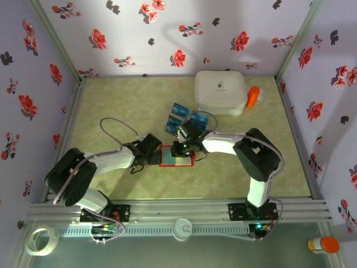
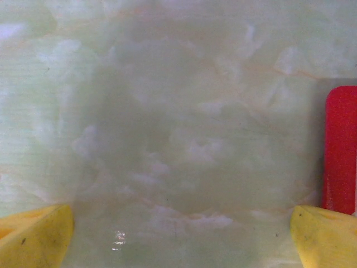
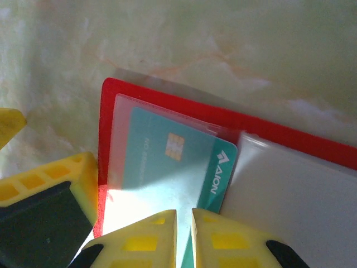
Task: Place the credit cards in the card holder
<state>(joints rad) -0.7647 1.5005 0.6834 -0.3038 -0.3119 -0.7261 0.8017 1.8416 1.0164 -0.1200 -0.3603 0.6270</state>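
yellow right gripper is nearly closed over the teal card inside the red card holder; left gripper gapes wide at its nine o'clock; spare cards at twelve o'clock, marbled green table, floral walls.

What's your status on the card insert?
Left gripper open, beside the card holder. Right gripper nearly shut over teal card, partway into clear pocket. Blue cards lie loose beyond. Nothing blocking.

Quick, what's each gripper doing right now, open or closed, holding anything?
Left gripper: open, empty.
Right gripper: nearly shut, fingers against the teal credit card; no clear grip.
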